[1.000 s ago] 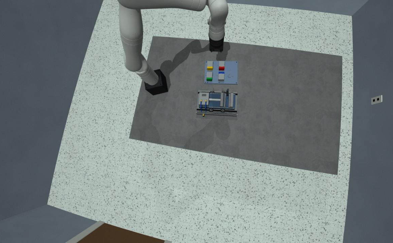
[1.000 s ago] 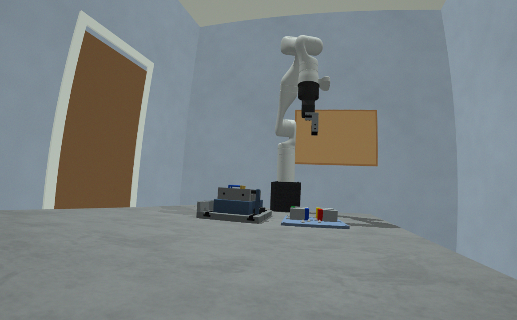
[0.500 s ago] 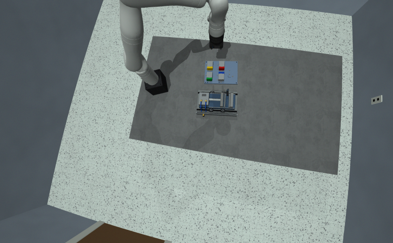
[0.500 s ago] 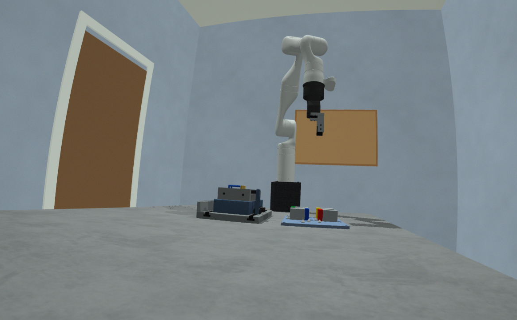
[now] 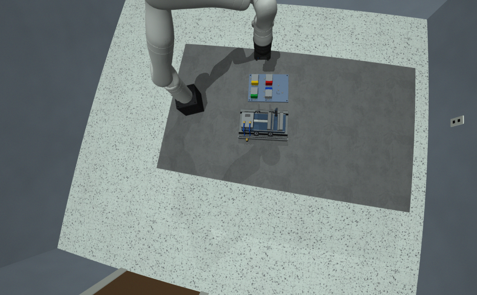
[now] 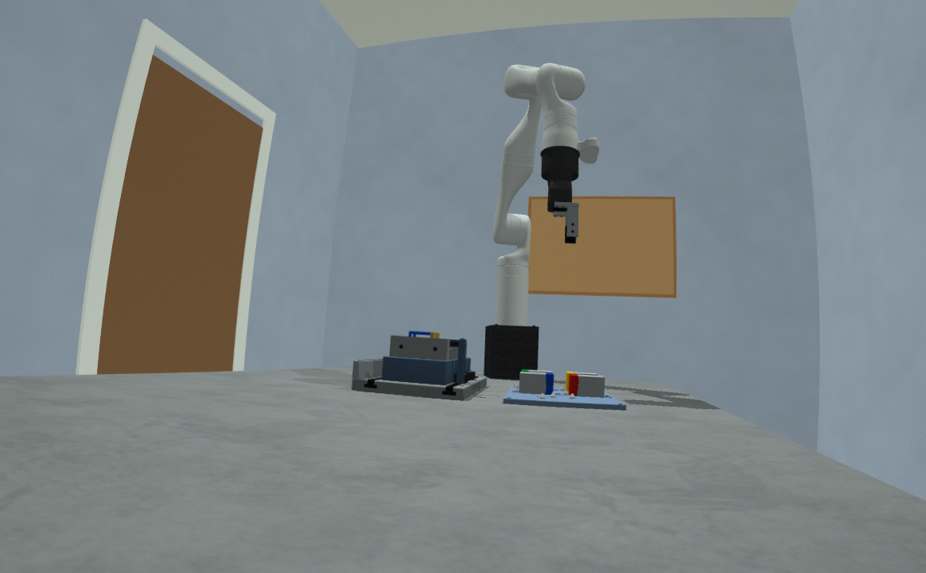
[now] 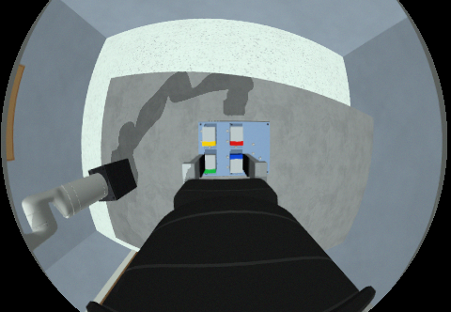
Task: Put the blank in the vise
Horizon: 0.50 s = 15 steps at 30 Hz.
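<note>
The grey blank with the green end [image 5: 254, 92] lies at the near left of the blue plate [image 5: 267, 86], green end towards the vise. It also shows in the wrist view [image 7: 210, 164]. The blanks with yellow [image 5: 255, 78], red [image 5: 269, 79] and blue [image 5: 268, 91] ends lie on the same plate. The milling vise [image 5: 263, 123] stands in front of the plate, its hosed block on the left. It also shows in the exterior view [image 6: 420, 366]. My gripper [image 6: 571, 229] is open and empty, high above the far edge of the plate. It also shows in the top view [image 5: 262, 55].
The arm's black base [image 5: 189, 99] stands left of the plate. A door [image 6: 174, 220] and a cork board [image 6: 601, 245] are on the walls.
</note>
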Each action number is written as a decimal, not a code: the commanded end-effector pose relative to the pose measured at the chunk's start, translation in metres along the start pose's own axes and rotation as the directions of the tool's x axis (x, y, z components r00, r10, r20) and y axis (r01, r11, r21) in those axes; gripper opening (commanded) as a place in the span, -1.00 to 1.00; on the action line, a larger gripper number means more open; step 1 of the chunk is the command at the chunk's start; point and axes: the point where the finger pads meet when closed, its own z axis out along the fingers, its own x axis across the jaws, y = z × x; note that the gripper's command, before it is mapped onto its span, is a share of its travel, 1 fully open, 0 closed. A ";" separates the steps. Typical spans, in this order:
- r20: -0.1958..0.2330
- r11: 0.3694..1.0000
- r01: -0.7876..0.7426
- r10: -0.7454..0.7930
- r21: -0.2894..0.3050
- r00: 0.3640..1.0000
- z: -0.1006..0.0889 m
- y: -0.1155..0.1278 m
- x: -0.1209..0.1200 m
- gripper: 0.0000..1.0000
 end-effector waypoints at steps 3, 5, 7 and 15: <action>-0.002 1.000 -0.002 0.002 0.001 1.000 -0.001 0.002 0.001 1.00; -0.002 1.000 -0.002 0.002 0.001 1.000 -0.001 0.003 0.001 1.00; -0.002 1.000 -0.002 0.002 0.001 1.000 -0.001 0.004 0.001 1.00; -0.002 1.000 -0.001 0.001 0.000 1.000 -0.001 0.005 0.001 1.00</action>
